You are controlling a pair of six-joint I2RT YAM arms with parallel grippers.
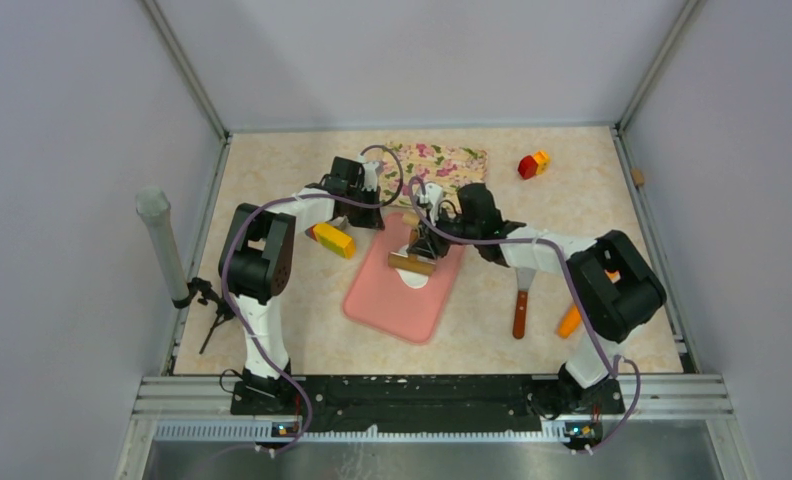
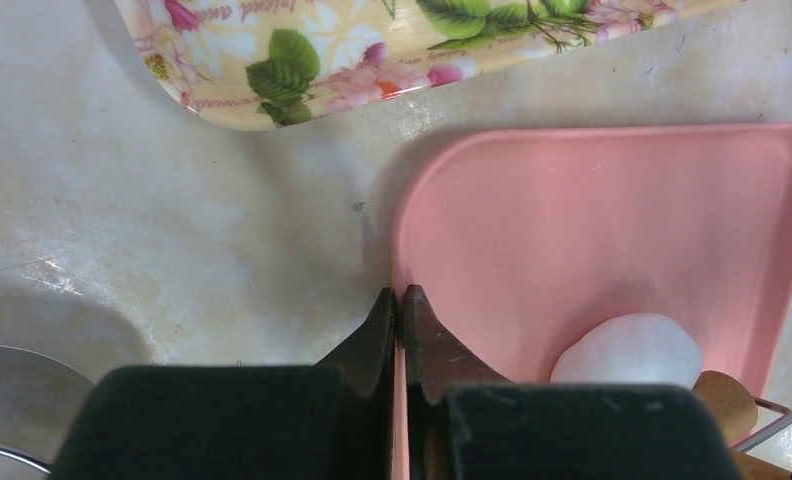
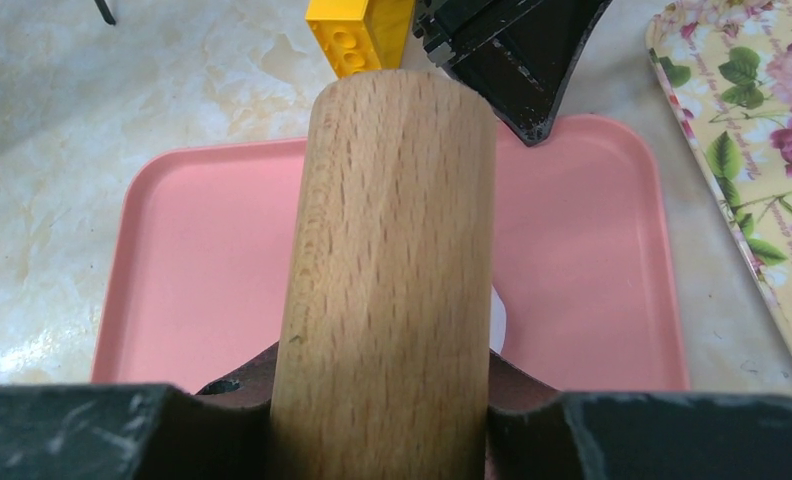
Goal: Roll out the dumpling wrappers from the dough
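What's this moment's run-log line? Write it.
left pincer shut on pink mat edge | right pincer shut on wooden rolling pin | dough beneath pin

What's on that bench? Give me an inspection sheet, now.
Surface: beige marbled table with a pink mat on it.
Job's things: dough on the mat, partly beneath the rolling pin.
Clutter: floral tray, yellow block, red-yellow block, wood-handled tool, orange item.
Hands: left hand shut on the mat's edge; right hand shut on the rolling pin.
Cables: purple cable looped along each arm.
Surroundings: grey walls; grey tube clamped at left.
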